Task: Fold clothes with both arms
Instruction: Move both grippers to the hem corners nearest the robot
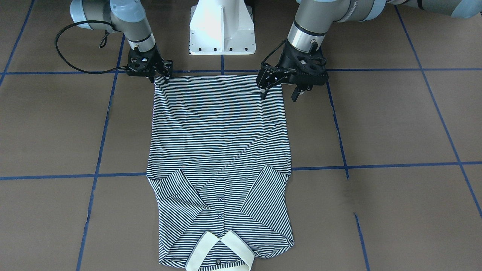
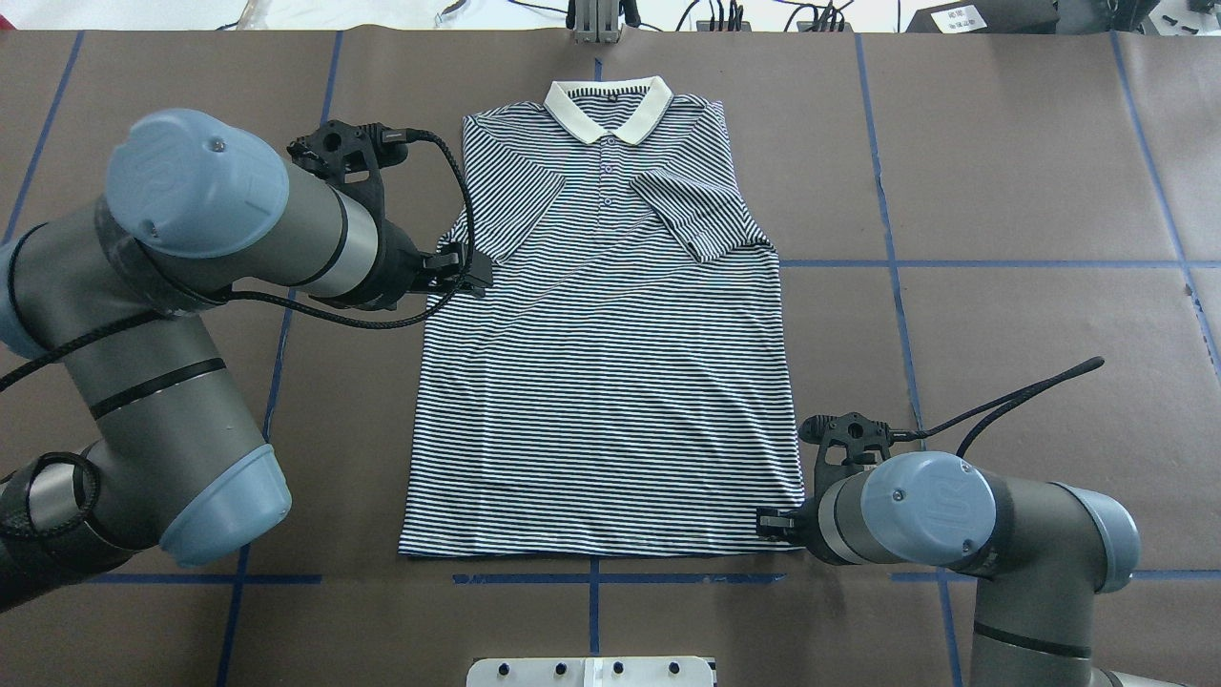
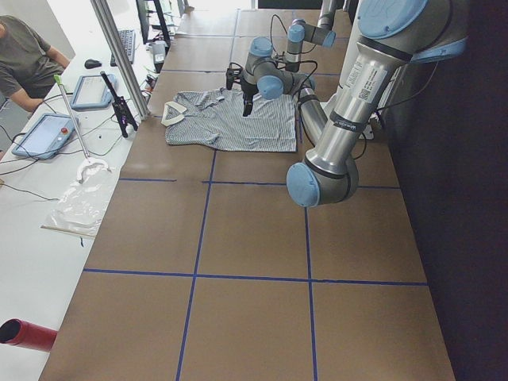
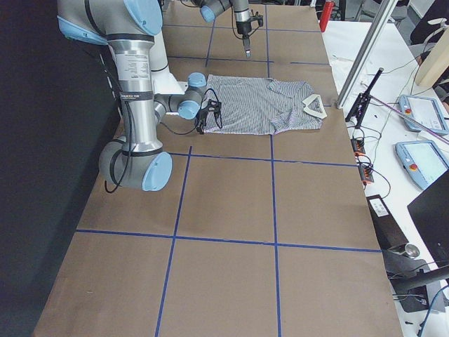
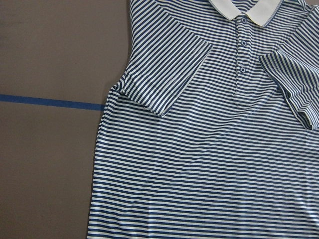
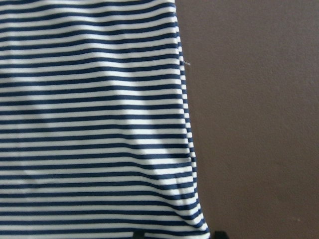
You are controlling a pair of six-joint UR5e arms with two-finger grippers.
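Note:
The striped polo shirt lies flat, front up, on the brown table. Both sleeves are folded in over the chest, and the cream collar is at the far side from the robot. My right gripper is low at the hem's corner on my right. In the right wrist view the shirt's side edge fills the frame, and dark fingertips stand apart at the bottom, either side of the corner. My left gripper is open and empty, raised above the shirt's other side, near the sleeve. Its camera looks down on the shirt.
The white pedestal base stands behind the hem. Blue tape lines cross the table. Beyond the collar end are a metal post, tablets and a seated operator.

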